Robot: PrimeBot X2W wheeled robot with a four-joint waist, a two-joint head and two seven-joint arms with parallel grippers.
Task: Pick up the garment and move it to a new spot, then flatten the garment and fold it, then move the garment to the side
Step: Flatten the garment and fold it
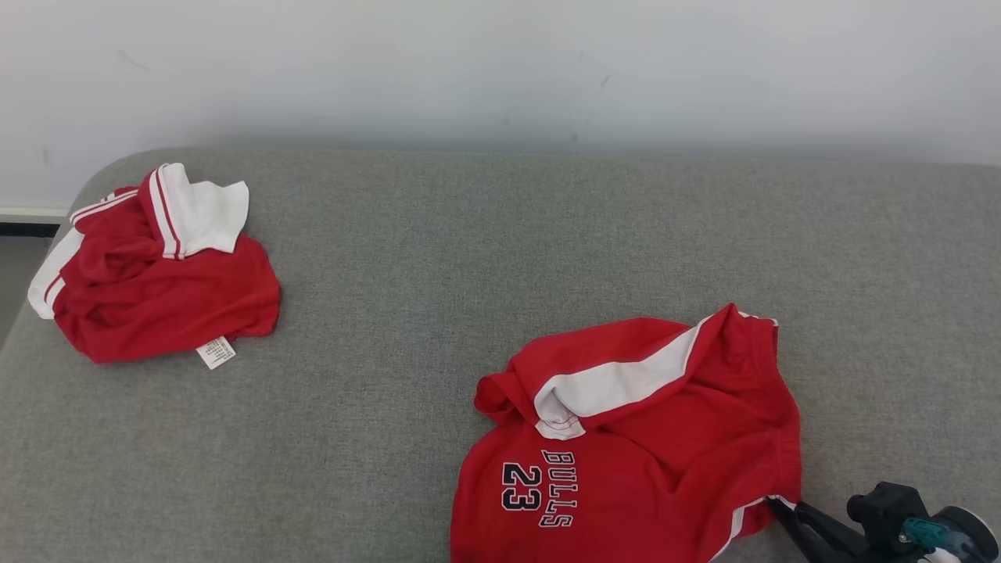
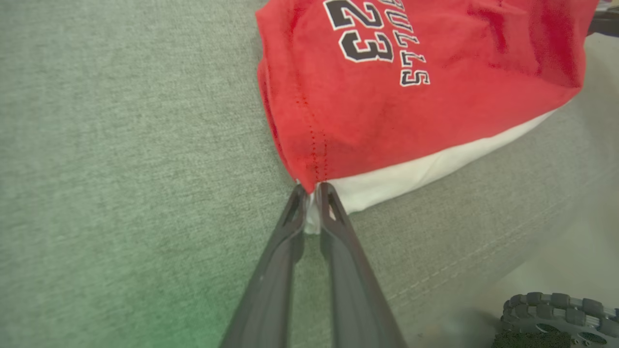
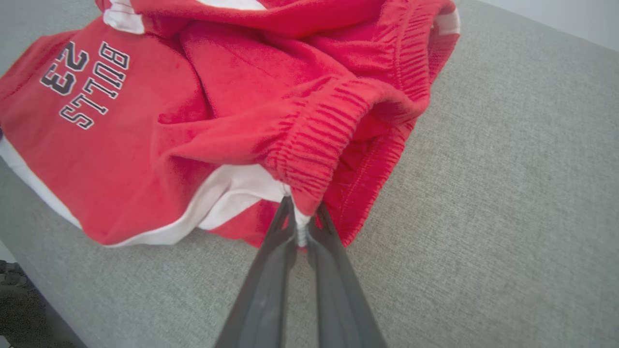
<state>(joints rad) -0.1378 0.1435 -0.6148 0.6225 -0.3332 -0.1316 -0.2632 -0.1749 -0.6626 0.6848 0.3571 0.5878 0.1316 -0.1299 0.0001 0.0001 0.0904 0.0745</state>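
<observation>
A red pair of shorts with white side stripes and "BULLS 23" printed on it, the garment (image 1: 641, 469), lies crumpled at the front right of the grey cushion. In the left wrist view my left gripper (image 2: 312, 191) is shut on a corner of the garment (image 2: 387, 111), where the red hem meets the white stripe. In the right wrist view my right gripper (image 3: 301, 212) is shut on the elastic waistband corner of the garment (image 3: 193, 121). The right gripper (image 1: 774, 504) touches the garment's lower right edge in the head view.
A second red and white garment (image 1: 156, 289) lies bunched at the far left of the grey cushion (image 1: 469, 274), with a white wall behind it. A black toothed wheel (image 2: 556, 319) shows below the cushion's front edge.
</observation>
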